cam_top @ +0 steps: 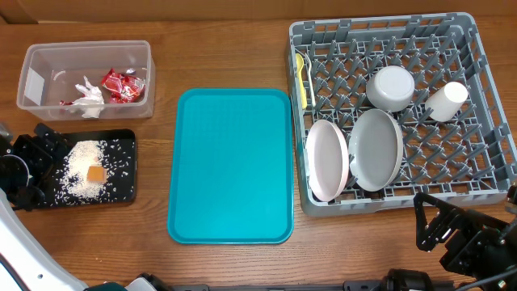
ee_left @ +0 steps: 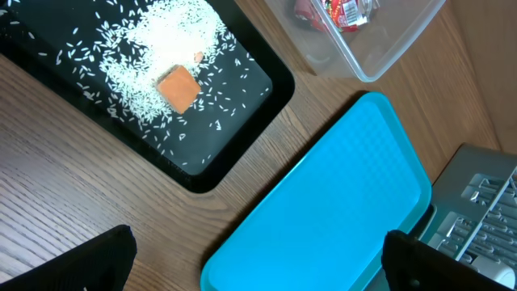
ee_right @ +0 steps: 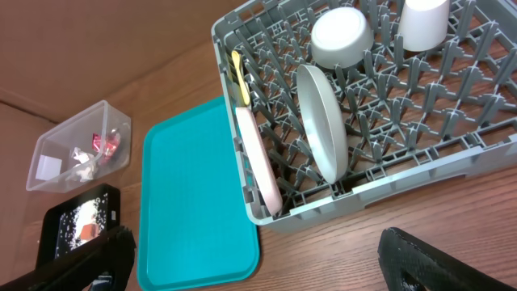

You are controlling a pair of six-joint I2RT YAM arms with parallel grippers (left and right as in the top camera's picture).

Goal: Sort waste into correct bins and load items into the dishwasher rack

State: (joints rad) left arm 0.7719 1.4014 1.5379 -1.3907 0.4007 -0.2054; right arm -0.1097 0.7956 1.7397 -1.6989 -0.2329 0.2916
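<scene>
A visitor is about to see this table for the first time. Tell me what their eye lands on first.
The bright teal tray, bare in the middle, grabs attention first. To its right, the big grey rack holds a white plate and a grey plate on edge, a bowl and a cup. At far left, a black tray carries white rice with an orange cube.

The rack (ee_right: pixel 388 187) fills 1 to 3 o'clock, holding a white plate (ee_right: pixel 260 166) and grey plate (ee_right: pixel 325 121) on edge, a bowl (ee_right: pixel 343 36), a cup (ee_right: pixel 424 24) and yellow cutlery (ee_right: pixel 238 77). At 9 o'clock a teal tray (ee_right: pixel 194 194) lies beside it; beyond, a clear tub (ee_right: pixel 119 144) and black tray (ee_right: pixel 50 230). Fingers (ee_right: pixel 452 259) spread wide at 5 and 7 o'clock.
</scene>
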